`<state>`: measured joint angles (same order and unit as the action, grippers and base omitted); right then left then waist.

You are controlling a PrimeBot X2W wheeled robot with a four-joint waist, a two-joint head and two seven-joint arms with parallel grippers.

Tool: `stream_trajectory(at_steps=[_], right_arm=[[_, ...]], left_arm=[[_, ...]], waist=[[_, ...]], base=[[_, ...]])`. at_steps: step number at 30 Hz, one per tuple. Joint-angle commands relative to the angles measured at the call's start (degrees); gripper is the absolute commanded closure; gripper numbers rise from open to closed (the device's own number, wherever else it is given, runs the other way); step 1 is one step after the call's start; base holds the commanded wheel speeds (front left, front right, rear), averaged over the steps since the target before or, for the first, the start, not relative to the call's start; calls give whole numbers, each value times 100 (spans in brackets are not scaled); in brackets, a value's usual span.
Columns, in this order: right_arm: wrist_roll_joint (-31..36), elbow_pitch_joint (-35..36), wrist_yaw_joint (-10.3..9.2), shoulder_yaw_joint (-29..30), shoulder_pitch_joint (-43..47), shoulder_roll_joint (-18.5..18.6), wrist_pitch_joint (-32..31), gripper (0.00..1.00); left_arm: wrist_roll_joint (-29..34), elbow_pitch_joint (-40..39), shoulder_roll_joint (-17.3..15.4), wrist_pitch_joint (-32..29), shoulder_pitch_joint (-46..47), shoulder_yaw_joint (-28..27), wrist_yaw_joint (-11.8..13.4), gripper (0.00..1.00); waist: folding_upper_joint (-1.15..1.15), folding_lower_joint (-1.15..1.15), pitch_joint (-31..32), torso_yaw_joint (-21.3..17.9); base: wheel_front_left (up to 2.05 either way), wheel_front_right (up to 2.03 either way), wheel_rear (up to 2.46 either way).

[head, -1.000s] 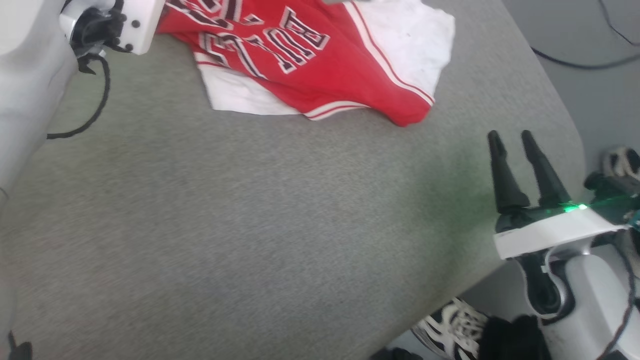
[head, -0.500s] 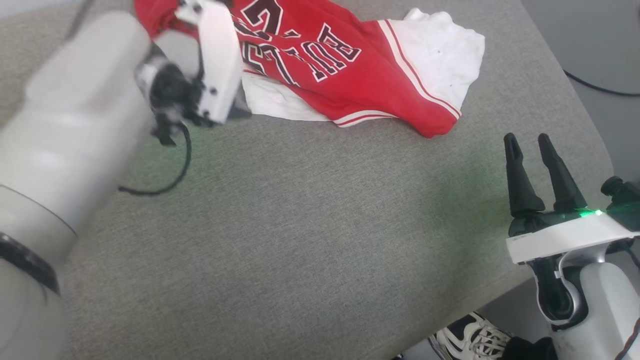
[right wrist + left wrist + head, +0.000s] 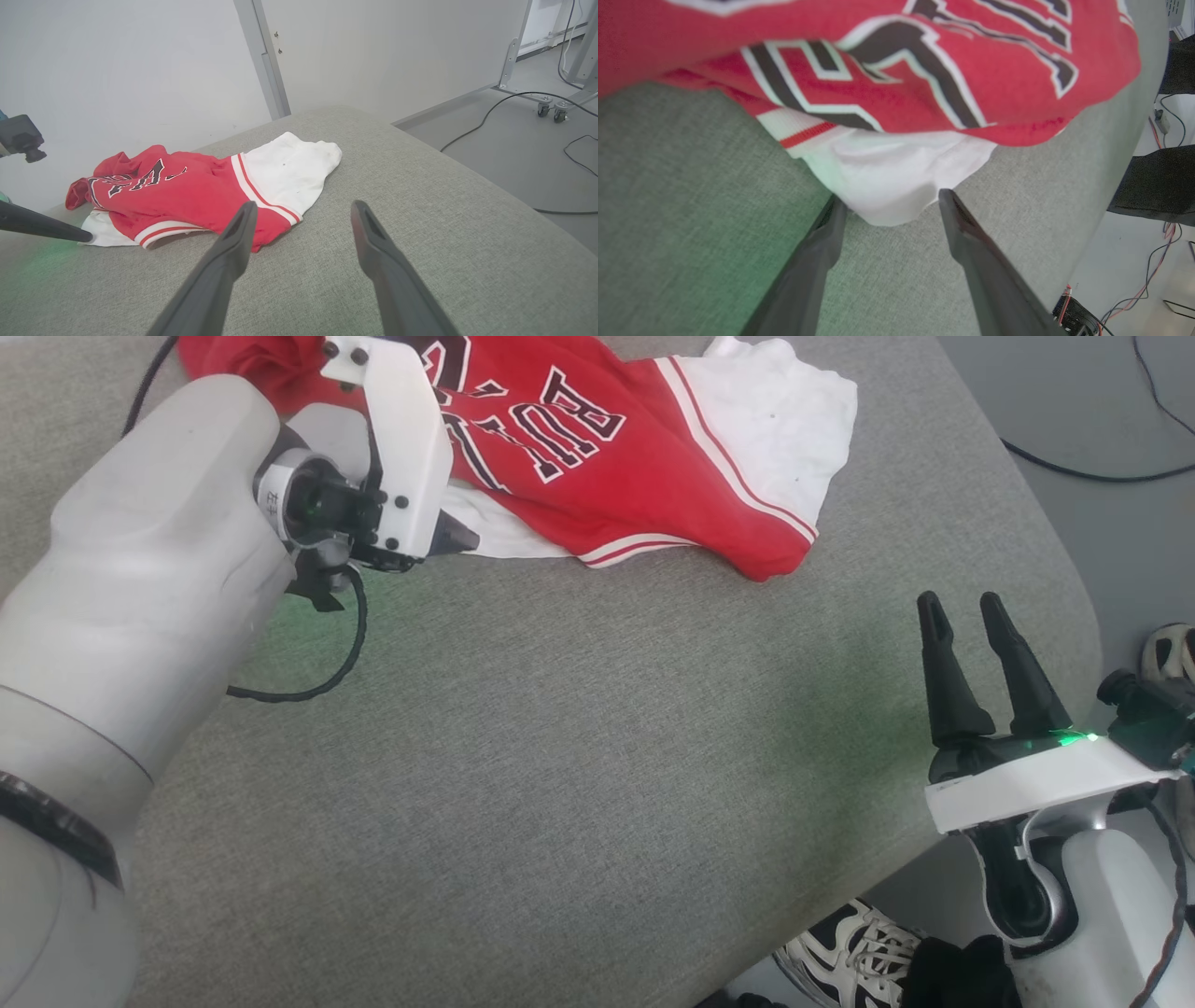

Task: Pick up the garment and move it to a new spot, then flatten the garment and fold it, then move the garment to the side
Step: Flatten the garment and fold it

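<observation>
A: Fingers spread wide on the left gripper, white sleeve of the red BULLS jersey right at its tips, far side of the grey cushion
B: Right gripper wide too, empty, well apart. Left's def nearer, jersey runs left-right

The left arm, a thick pale forearm, reaches from the lower left of the head view up toward the upper middle. It ends in the left wrist plate, white and turned on edge. Seen from that wrist, the left jaws stand wide apart and empty: two long dark left fingers angled downward, tips low. The right arm sits at the lower right. The white right wrist plate carries a small green light, and the right fingers point up the view. The right jaws are spread wide and empty too.
</observation>
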<state>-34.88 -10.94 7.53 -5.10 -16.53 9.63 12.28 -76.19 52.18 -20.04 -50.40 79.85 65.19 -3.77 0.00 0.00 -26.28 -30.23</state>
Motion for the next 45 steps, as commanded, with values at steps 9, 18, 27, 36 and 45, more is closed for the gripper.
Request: stream_trajectory(at_steps=[9, 18, 27, 36, 45], right_arm=[[-63, 13, -8, -147, -92, -78, 58, 0], [-4, -26, -8, -11, -46, 45, 62, 0], [221, 210, -8, 248, 85, 263, -234, 0], [424, 593, -8, 513, 221, 366, -641, 0], [543, 923, -8, 672, 277, 319, -978, 0]], left_arm=[[147, 234, -42, 319, -66, 89, -13, 55], [105, 291, -45, 308, -66, 95, -225, 100], [-120, -160, -413, 85, -198, 36, -358, 100], [-388, -683, -1089, -102, -577, -58, -366, 100], [-35, -983, -1859, 63, -955, 139, -235, 100]], waist=[[0, 0, -152, -135], [0, 0, 17, 159], [0, 0, 523, 1150], [0, 0, 748, 1902], [0, 0, 751, 2177]], base=[[0, 0, 0], [0, 0, 0], [0, 0, 0], [0, 0, 0], [0, 0, 0]])
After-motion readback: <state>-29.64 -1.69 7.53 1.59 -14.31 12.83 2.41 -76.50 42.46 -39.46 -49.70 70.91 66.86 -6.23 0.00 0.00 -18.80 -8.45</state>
